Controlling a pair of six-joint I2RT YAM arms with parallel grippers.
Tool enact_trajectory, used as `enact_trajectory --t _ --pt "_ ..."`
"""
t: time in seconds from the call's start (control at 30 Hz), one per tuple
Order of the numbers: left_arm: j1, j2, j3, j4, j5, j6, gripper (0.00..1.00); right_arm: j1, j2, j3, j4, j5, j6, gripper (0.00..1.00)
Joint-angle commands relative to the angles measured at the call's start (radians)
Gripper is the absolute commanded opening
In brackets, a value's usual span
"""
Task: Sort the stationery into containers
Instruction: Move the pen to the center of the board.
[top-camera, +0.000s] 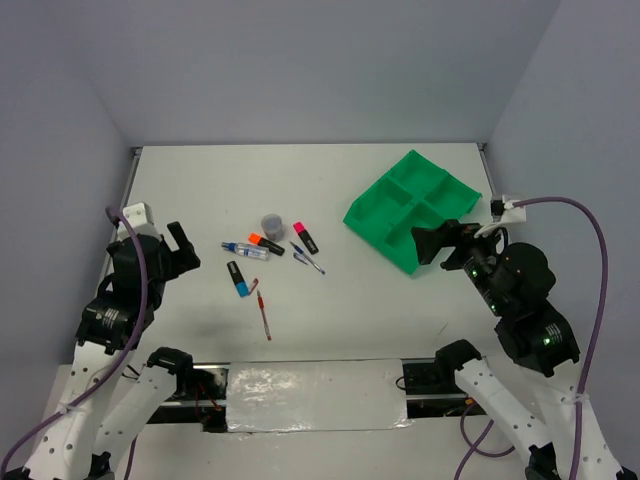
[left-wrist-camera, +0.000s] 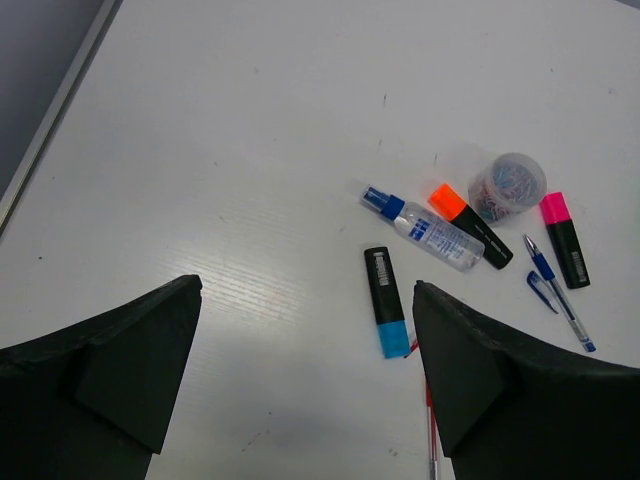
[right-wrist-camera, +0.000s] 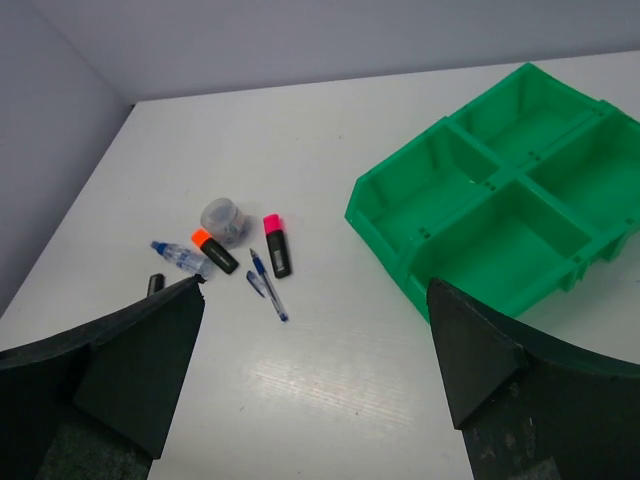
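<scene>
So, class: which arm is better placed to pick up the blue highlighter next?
Left. The left fingers, open, are nearer the blue highlighter; the right fingers sit far off, beside the tray.

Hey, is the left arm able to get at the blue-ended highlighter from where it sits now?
Probably yes. The left pincer is open and empty, and the blue-ended highlighter lies flat on the table ahead of it, with nothing between them, though a red pen lies by its blue end.

glossy green plastic tray (right-wrist-camera: 400, 262); smooth white table (top-camera: 330, 190); clear plastic tube (left-wrist-camera: 432, 232).
</scene>
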Motion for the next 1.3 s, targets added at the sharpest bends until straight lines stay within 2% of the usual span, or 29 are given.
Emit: enact_trajectory --t 0.0,0.1,0.17,0.23,0.27,0.3,0.33,0.37,0.4,0.43,0.47,0.5,0.53,0.6,0.67,0.7,0.77,0.83,1.03,1.17,1.27 --pt "0.003 -0.003 0.017 0.015 -0.021 -0.023 0.99 0.013 0.015 0.002 0.039 -0.013 -0.005 1.0" --pt "0.008 -0.006 0.015 0.015 -0.021 -0.023 0.99 0.013 0.038 0.002 0.051 -0.045 -0.014 1.0" --pt "0.011 -0.006 0.017 0.014 -0.025 -0.026 0.99 0.013 0.059 -0.001 0.071 -0.12 -0.008 1.0" --pt "0.014 -0.006 0.017 0.011 -0.034 -0.029 0.99 0.013 0.119 -0.001 0.12 -0.197 0.001 1.0" --pt "0.017 -0.007 0.017 0.011 -0.033 -0.03 0.99 0.013 0.146 -0.003 0.14 -0.303 0.001 1.0" --pt "0.02 -0.009 0.017 0.012 -0.031 -0.03 0.99 0.022 0.18 0.008 0.163 -0.338 0.004 1.0" --pt "0.022 -0.012 0.015 0.012 -0.03 -0.029 0.99 0.037 0.272 0.018 0.17 -0.358 0.004 1.0" --pt "0.026 -0.012 0.015 0.015 -0.028 -0.029 0.99 0.069 0.329 0.07 0.162 -0.319 -0.008 1.0" --pt "0.029 -0.013 0.014 0.017 -0.025 -0.026 0.99 0.178 0.398 0.113 0.095 -0.239 -0.019 1.0" --pt "0.032 -0.012 0.014 0.017 -0.021 -0.026 0.99 0.245 0.544 0.165 0.049 -0.14 -0.049 1.0" --pt "0.035 -0.012 0.014 0.017 -0.019 -0.026 0.99 0.311 0.618 0.263 0.009 -0.046 -0.066 1.0" --pt "0.037 -0.01 0.014 0.017 -0.018 -0.026 0.99 0.428 0.692 0.311 -0.067 0.105 -0.085 1.0" --pt "0.038 -0.01 0.012 0.015 -0.016 -0.027 0.99 0.47 0.83 0.359 -0.105 0.172 -0.112 1.0" --pt "0.04 -0.013 0.011 0.017 -0.014 -0.027 0.99 0.53 0.956 0.463 -0.181 0.296 -0.154 0.99" --pt "0.038 -0.02 0.007 0.017 -0.013 -0.027 0.99 0.533 1.123 0.541 -0.211 0.308 -0.177 0.95" --pt "0.038 -0.021 0.006 0.018 -0.011 -0.027 0.99 0.533 1.171 0.56 -0.226 0.279 -0.212 0.87" --pt "0.038 -0.026 0.004 0.018 -0.014 -0.029 0.99 0.535 1.274 0.586 -0.213 0.259 -0.24 0.8" --pt "0.038 -0.029 0.004 0.02 -0.005 -0.027 0.99 0.531 1.306 0.571 -0.186 0.216 -0.283 0.73" --pt "0.037 -0.027 0.003 0.026 0.012 -0.02 0.99 0.486 1.346 0.482 -0.07 0.032 -0.359 0.65" --pt "0.038 -0.03 0.001 0.031 0.025 -0.015 0.99 0.458 1.389 0.457 -0.036 0.002 -0.385 0.55" --pt "0.038 -0.027 0.0 0.035 0.038 -0.01 0.99 0.447 1.414 0.453 -0.025 0.005 -0.395 0.51"
